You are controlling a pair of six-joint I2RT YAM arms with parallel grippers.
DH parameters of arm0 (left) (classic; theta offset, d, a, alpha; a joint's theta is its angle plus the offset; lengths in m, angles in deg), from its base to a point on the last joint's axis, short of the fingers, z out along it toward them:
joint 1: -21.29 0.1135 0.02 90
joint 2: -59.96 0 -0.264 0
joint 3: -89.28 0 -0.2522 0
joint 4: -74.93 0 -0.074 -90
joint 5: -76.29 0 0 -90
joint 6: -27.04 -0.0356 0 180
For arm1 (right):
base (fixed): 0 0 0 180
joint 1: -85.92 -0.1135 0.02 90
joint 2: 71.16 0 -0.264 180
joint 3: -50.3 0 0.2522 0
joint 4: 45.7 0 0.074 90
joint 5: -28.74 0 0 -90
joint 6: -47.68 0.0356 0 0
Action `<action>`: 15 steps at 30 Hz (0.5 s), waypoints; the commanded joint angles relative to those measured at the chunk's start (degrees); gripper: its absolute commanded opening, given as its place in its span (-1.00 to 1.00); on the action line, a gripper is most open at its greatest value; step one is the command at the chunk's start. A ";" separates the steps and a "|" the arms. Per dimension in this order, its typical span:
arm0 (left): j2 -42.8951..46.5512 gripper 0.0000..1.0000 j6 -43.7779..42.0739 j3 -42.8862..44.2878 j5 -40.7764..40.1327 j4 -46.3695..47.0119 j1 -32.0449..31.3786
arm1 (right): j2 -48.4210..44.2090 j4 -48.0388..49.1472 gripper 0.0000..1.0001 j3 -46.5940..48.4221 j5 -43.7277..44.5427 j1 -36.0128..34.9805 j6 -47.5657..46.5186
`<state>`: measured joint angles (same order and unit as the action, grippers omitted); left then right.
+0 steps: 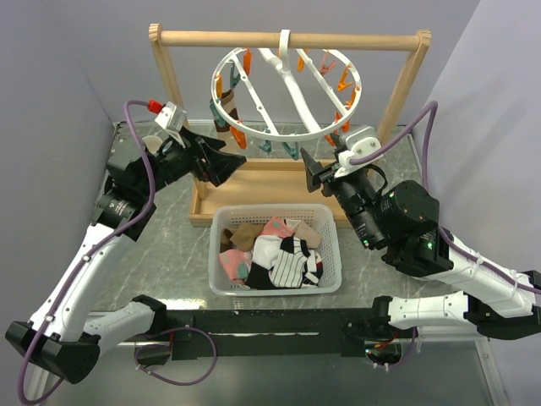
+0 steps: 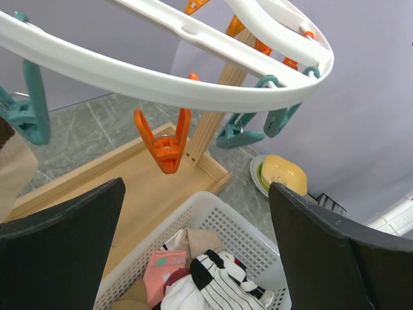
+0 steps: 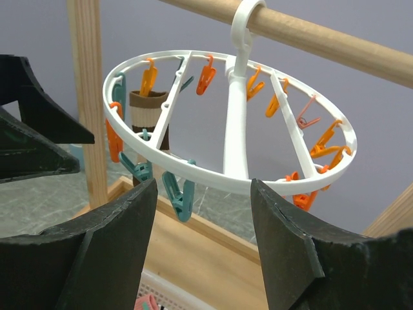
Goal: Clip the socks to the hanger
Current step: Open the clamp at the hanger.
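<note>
Hovering open and empty, left gripper (image 1: 230, 165) and right gripper (image 1: 311, 175) flank the hanger (image 1: 283, 138); socks (image 1: 275, 254) lie in the basket (image 1: 215, 254) below; a bump could set the hanger swinging, spoiling any clipping

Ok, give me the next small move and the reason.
Probably move the left gripper to the hanger's rim to pinch the orange peg there: both it and the right gripper hang open and empty by the round white plastic hanger, whose pegs are mostly free.
</note>
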<state>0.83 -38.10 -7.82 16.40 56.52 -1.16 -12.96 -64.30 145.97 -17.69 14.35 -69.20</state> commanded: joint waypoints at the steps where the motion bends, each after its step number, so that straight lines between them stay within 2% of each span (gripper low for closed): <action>1: -0.81 0.99 -0.78 2.49 -1.89 3.15 0.22 | -0.80 0.71 0.34 1.06 -0.59 0.29 1.30; 15: -3.97 0.91 -1.13 6.27 -5.24 4.03 0.13 | -1.15 -1.05 0.34 0.88 -1.12 0.20 3.49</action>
<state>-3.15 -38.32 -3.99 12.27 57.53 -1.16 -12.96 -65.30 145.97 -18.32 14.35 -67.14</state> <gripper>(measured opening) 0.963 0.671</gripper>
